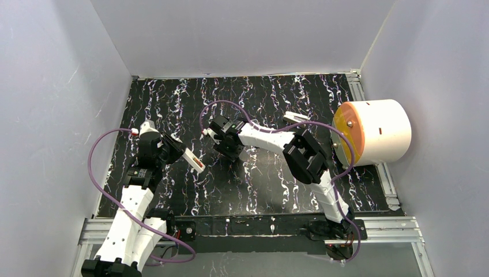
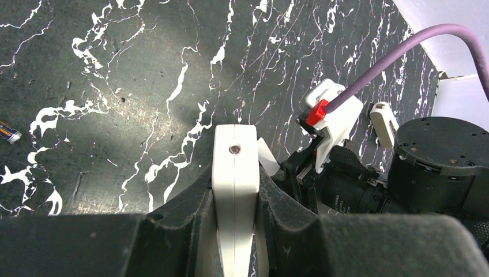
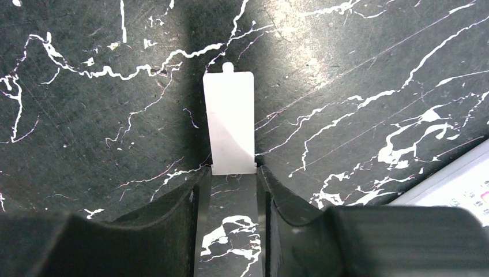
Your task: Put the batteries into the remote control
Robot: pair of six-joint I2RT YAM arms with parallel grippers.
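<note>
Marbled black table (image 2: pixel 115 86), remote (image 2: pixel 235 153) clamped in left end effector (image 2: pixel 235 182)

The left claw (image 1: pixel 179 152) grips a white remote (image 1: pixel 195 161), which slants above the black marbled table (image 1: pixel 259 190). Just right of the remote, the right claw (image 1: pixel 226 149) points down at the table. Far right of the remote sits a white drum (image 1: pixel 383 131) with an orange face.

The white remote control (image 1: pixel 193 160) is pinched edge-on in the left gripper (image 2: pixel 235 193), its end face showing a small round lens. One battery (image 2: pixel 8 133), dark with an orange band, lies on its side well apart from the remote, half cut off.
</note>
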